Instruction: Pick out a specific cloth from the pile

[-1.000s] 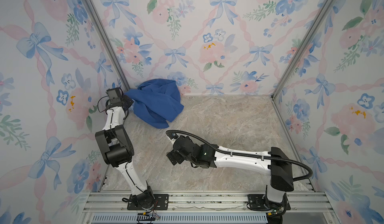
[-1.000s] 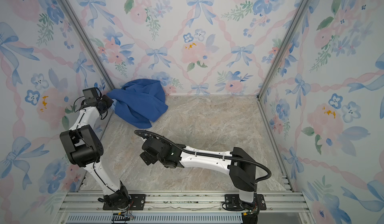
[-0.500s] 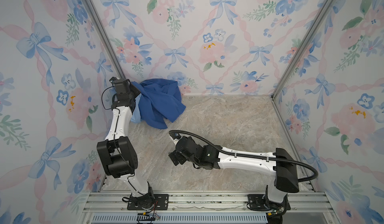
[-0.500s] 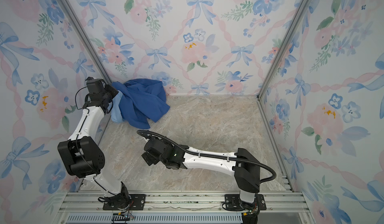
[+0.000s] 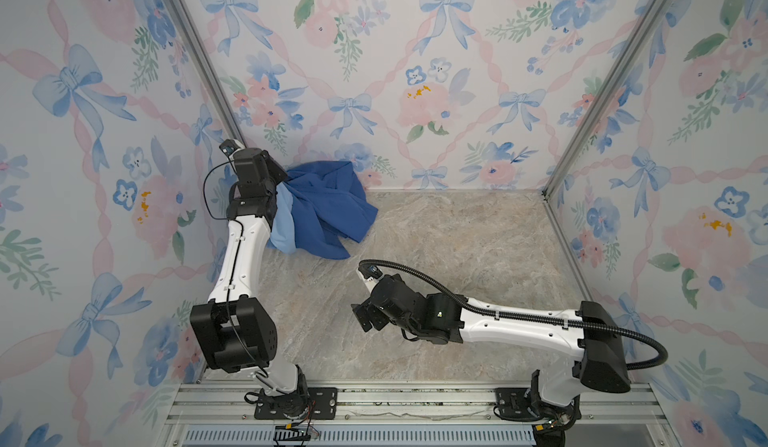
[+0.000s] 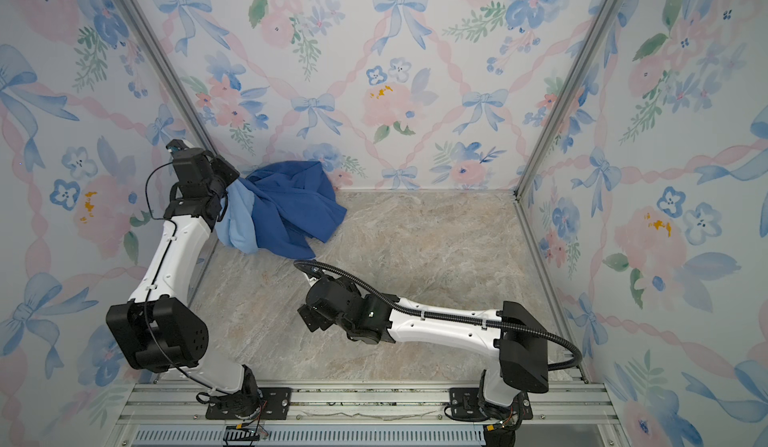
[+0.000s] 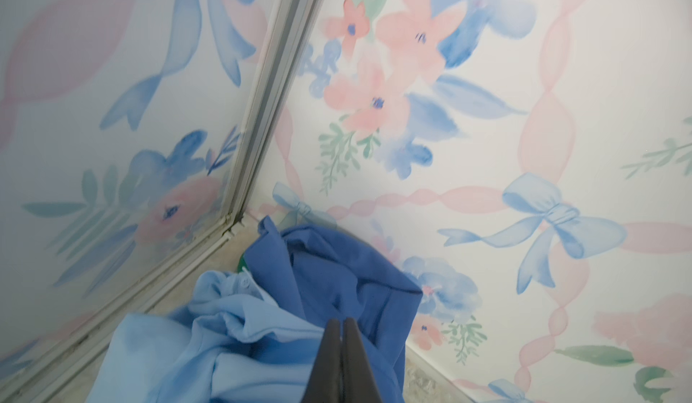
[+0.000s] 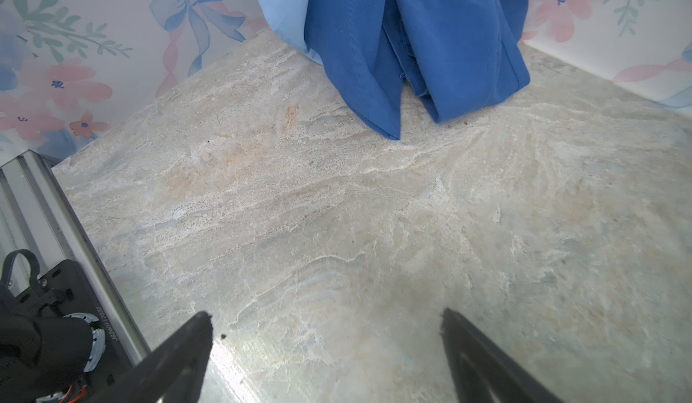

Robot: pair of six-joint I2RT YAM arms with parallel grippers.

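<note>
At ten o'clock, left hand [image 7: 340, 322] pinches the cloth [image 5: 284, 220]: thin, limp, likely slippery, tangled with the pile [image 5: 328, 212]; grip bunched folds. Right hand [image 8: 325, 313] gapes wide, empty.

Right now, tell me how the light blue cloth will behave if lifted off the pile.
Probably floppy: the light blue cloth hangs in soft folds from the shut left gripper. Likely light, since it looks thin. It may drag the royal-blue cloth, which is bunched up with it.

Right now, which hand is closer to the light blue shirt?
Left. The left hand is shut on the light blue shirt; the right hand hangs open over the table, well short of it.
</note>
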